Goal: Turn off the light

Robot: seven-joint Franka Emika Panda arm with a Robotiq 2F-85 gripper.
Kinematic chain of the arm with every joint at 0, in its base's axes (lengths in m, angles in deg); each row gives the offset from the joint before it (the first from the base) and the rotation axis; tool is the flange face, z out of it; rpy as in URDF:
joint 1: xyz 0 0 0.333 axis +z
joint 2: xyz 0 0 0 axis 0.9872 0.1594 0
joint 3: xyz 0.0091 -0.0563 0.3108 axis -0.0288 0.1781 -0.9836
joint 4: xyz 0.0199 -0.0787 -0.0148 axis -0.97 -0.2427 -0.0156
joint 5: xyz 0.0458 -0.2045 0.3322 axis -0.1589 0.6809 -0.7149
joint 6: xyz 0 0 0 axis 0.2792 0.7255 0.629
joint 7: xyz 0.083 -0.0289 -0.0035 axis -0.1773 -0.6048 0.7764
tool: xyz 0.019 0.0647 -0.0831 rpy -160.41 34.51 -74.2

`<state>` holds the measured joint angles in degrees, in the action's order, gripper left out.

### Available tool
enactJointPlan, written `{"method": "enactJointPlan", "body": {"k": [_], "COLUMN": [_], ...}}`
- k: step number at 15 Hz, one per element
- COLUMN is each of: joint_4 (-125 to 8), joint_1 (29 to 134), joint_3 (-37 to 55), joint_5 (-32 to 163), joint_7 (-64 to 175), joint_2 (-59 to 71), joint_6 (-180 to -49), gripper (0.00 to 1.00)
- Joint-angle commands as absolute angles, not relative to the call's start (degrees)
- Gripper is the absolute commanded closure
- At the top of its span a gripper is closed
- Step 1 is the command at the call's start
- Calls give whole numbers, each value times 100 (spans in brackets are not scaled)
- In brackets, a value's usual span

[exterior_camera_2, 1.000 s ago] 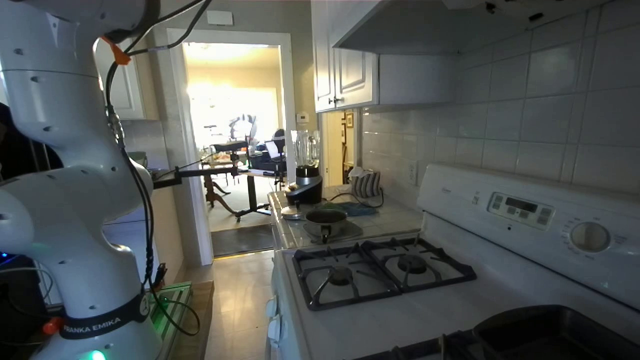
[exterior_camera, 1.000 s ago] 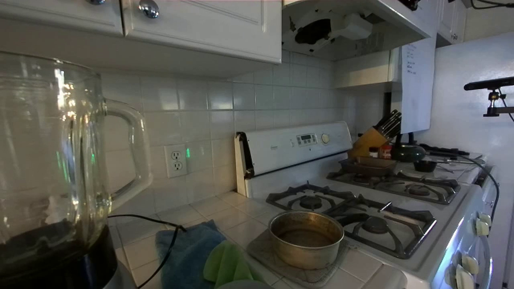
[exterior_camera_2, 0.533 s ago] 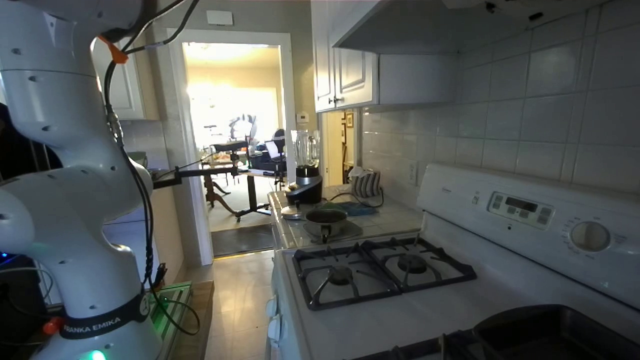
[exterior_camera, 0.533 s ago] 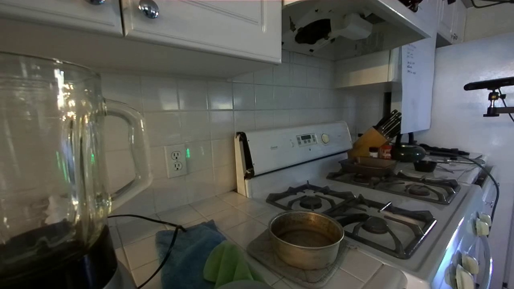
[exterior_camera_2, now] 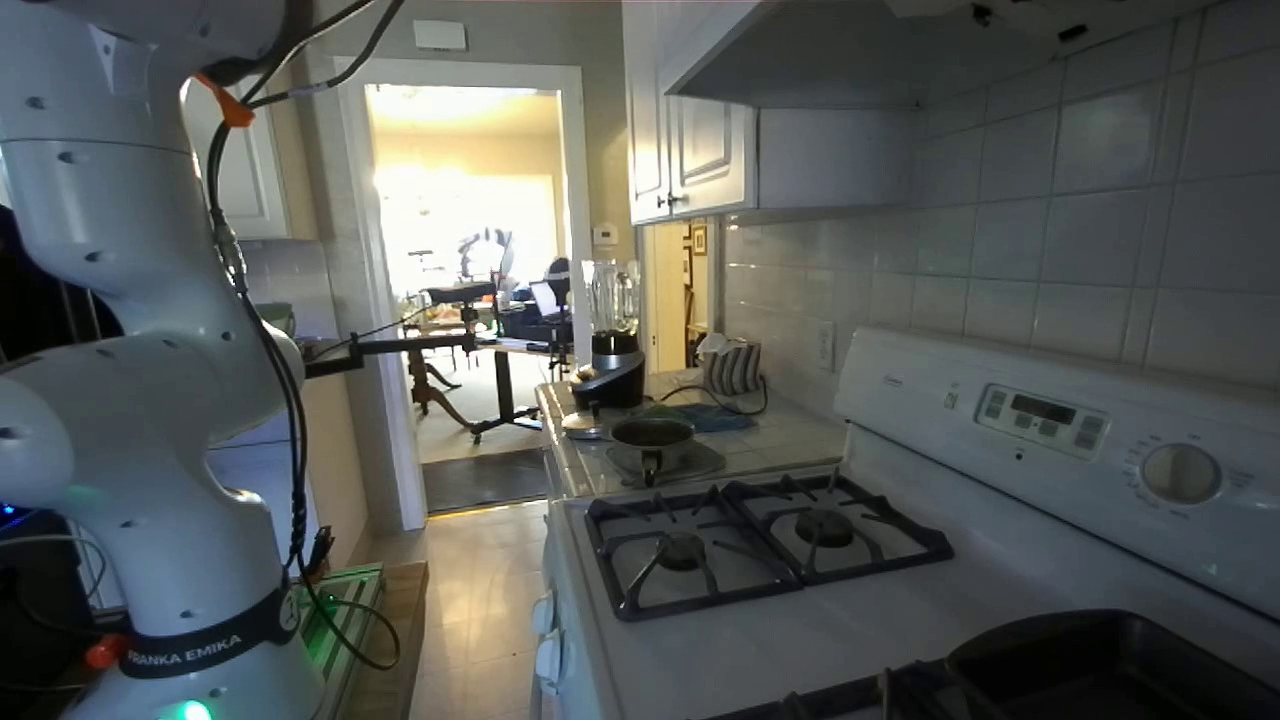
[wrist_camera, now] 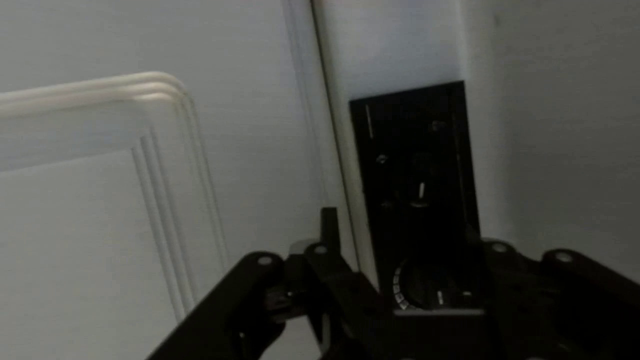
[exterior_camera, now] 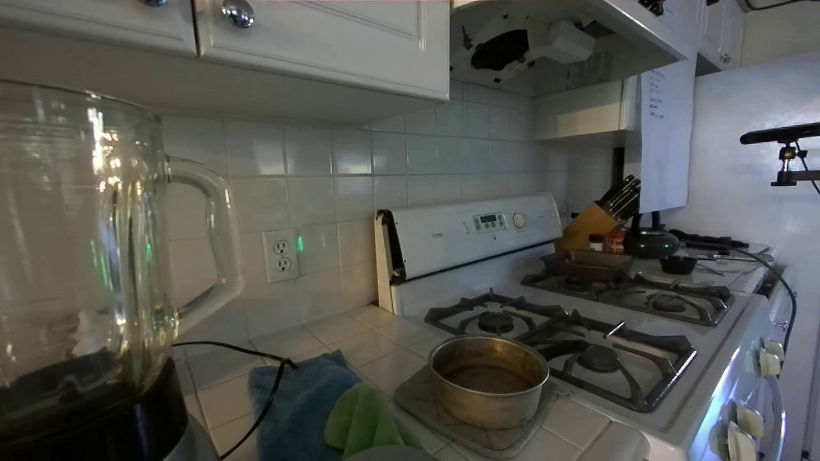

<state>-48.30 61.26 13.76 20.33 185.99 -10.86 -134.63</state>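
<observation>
In the wrist view the pincer [wrist_camera: 404, 227] has its fingers apart: one stands out against a white door [wrist_camera: 250, 125], the other merges with the dark of a black panel [wrist_camera: 410, 135], and more of that panel shows through the gap. Low on the panel is a round dial [wrist_camera: 425, 285] edged with pale marks; higher up is a short pale line, too dim to name. I cannot tell whether the fingertips touch the panel (dark metal over a dark face leaves little edge to go by).

The light [exterior_camera: 541, 46] is up in the underside of the white hood [exterior_camera: 621, 54], next to a dark oval [exterior_camera: 500, 50] and over the stove [exterior_camera_2: 830, 640]; whether it is lit I cannot tell.

In an exterior view the arm [exterior_camera_2: 130, 400] rises across the aisle from the stove, a cable [exterior_camera_2: 297, 470] running down it. In both exterior views a pot [exterior_camera: 487, 413] sits on a mat [exterior_camera: 413, 394] on the tiled table [exterior_camera: 375, 342], just beside the stove, its handle turned that way. A blue towel [exterior_camera: 291, 400] and a green cloth [exterior_camera: 362, 419] lie near it, overlapping in view. A blender [exterior_camera: 90, 422] stands upright beyond them. On the stove rests a pan [exterior_camera: 586, 274], near a knife block [exterior_camera: 586, 227] and a kettle [exterior_camera: 650, 244].
</observation>
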Motion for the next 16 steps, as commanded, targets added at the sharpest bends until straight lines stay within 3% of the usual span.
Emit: {"method": "enactJointPlan", "body": {"k": [1, 4, 9, 16], "joint_4": [-4999, -5115, -5353, -5461], "joint_1": [6205, 6171, 6049, 6024], "joint_3": [1310, 1319, 1431, 1793], "joint_5": [1773, 2338, 3821, 5757], "joint_7": [18984, 18552, 16930, 13802], "joint_2": [-1228, -1252, -1329, -1492], "joint_6": [-13754, -14025, -14507, -14047], "gripper": [16, 0, 0, 0]}}
